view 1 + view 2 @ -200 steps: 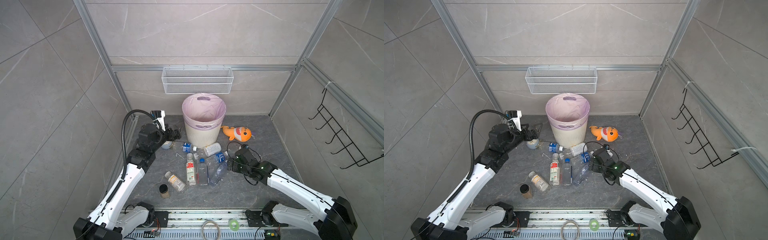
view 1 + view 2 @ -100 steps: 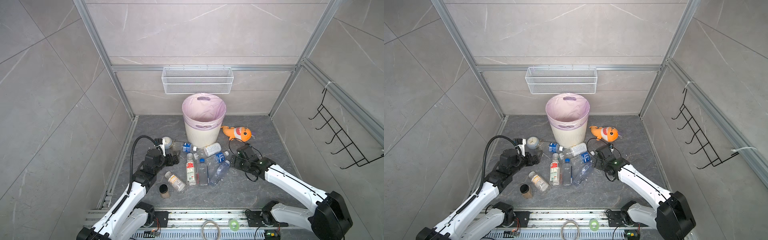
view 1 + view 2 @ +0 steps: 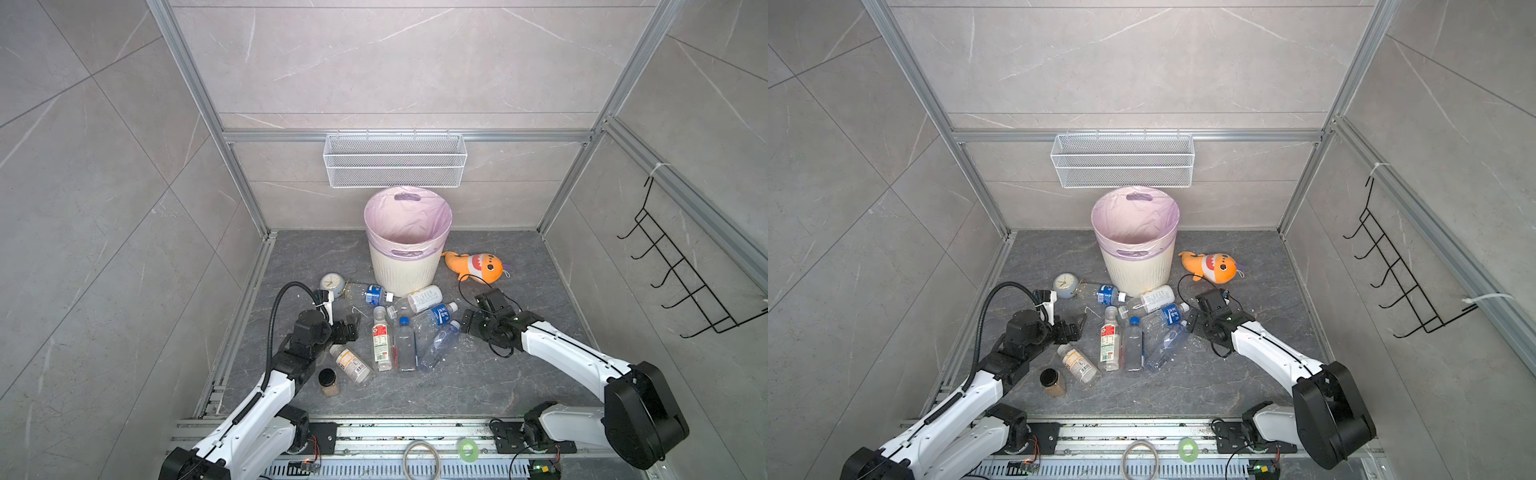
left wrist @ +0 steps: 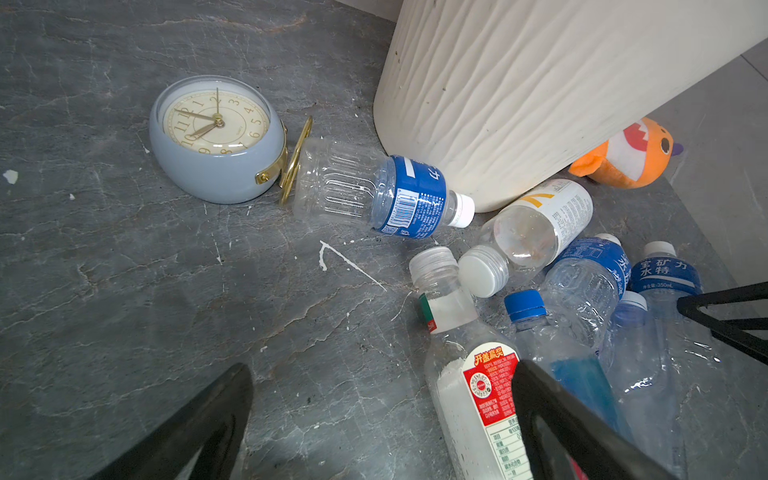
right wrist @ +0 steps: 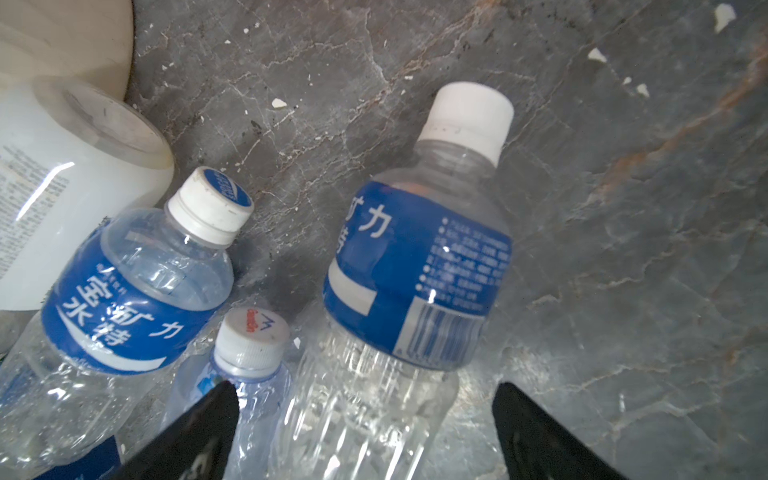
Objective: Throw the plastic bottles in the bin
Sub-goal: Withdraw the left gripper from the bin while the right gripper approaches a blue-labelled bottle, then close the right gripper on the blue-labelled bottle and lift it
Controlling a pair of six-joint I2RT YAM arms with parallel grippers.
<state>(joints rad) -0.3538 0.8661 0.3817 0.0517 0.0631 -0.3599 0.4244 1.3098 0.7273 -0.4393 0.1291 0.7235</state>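
Observation:
The bin (image 3: 405, 270) (image 3: 1133, 270), cream with a pink liner, stands at the back middle of the floor. Several plastic bottles (image 3: 405, 345) (image 3: 1133, 345) lie in a heap in front of it. My left gripper (image 3: 350, 330) (image 4: 382, 370) is open and low at the heap's left edge. A red-labelled bottle (image 4: 478, 395) (image 3: 381, 341) lies just inside one of its fingers (image 4: 557, 419). On the heap's right my right gripper (image 3: 467, 328) (image 5: 365, 390) is open, with a blue-labelled, white-capped bottle (image 5: 415, 270) lying between its fingers, gaps on both sides.
A pale-blue clock (image 3: 331, 283) (image 4: 214, 137) lies left of the bin, touching a blue-labelled bottle (image 4: 374, 191). A black-lidded jar (image 3: 328, 380) stands at the front left. An orange plush toy (image 3: 473, 266) lies right of the bin. A wire basket (image 3: 395, 160) hangs on the back wall.
My left arm has come down from beside the bin to floor level at the heap's left edge. The right gripper has hardly moved.

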